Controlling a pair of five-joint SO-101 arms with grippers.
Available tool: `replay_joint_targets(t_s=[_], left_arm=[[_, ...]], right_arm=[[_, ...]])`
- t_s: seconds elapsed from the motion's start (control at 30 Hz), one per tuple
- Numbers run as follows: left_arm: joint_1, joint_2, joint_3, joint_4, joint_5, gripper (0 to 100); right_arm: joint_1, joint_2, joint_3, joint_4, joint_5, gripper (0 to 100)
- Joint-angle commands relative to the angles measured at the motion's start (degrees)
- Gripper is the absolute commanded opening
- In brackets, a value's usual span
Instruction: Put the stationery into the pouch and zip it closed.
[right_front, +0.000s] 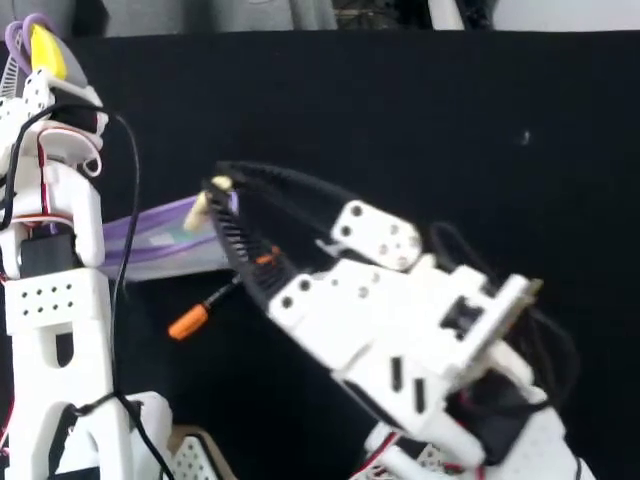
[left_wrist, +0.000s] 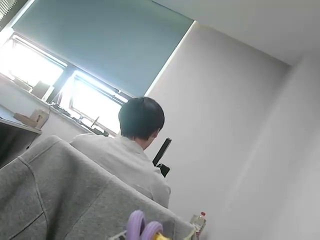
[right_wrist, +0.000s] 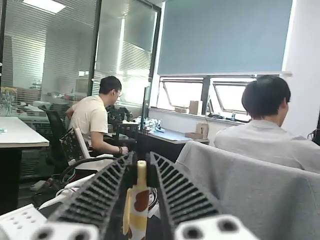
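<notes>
Clamping a cream stationery piece (right_wrist: 136, 200) between its ribbed jaws, the right hand (right_wrist: 141, 161) hangs over the purple pouch (right_front: 160, 235) near the surface's (right_front: 400, 120) left edge, probably positioned for insertion. An orange-tipped pen (right_front: 190, 320) lies beside the pouch. The left hand (right_front: 40, 45) is together.

white shells (right_front: 400, 320) with screw holes, black cable (right_front: 133, 200) along the left arm (right_front: 55, 300), ribbed black fingers (right_wrist: 175, 195) on the right gripper (right_wrist: 141, 159).
</notes>
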Motion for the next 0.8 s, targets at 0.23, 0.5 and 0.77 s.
replay_joint_targets(t_s=[0.23,0.5,0.77], left_arm=[[-0.4,-0.09,-2.86,-1.49,-0.09,3],[-0.4,-0.09,-2.86,-1.41,-0.09,3],[-0.22,0.0,-2.86,-1.23,-0.09,3]], right_arm=[[-1.41,-0.31,20.62,-18.02,0.18,1.1],[-1.23,-0.31,43.38,-32.79,0.18,1.1],[1.67,0.75,44.26,-33.58,0.09,1.1]])
